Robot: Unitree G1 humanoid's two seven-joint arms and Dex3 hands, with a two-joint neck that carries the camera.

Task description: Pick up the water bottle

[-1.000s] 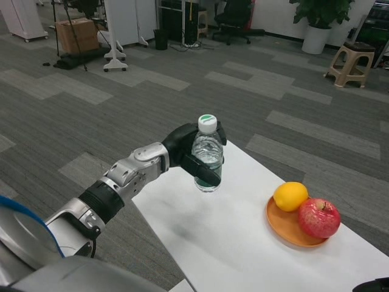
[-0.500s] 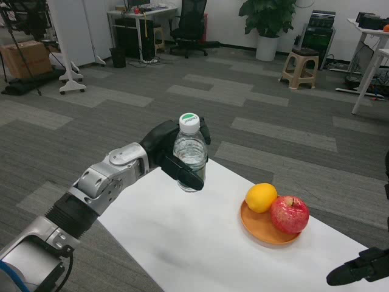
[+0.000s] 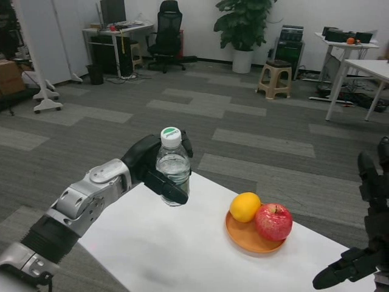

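Aloft over the white table (image 3: pixel 182 249), the water bottle (image 3: pixel 172 170) sits gripped in the left hand (image 3: pixel 152 167); the right hand (image 3: pixel 346 271), apparently empty, fingers apart, hovers near the table's right edge.

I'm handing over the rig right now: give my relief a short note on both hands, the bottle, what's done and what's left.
Left robot hand: grips the water bottle around its body, upright, white cap on top.
Right robot hand: low at the table's right edge, holds nothing; whether its fingers are apart or curled is unclear.
Bottle: looks lifted clear of the table, at its far left corner.
Nearby: orange and apple on an orange plate, untouched.
Done: grasp and, apparently, lift.
Left: confirm the bottle is clear of the table and keep it steady.
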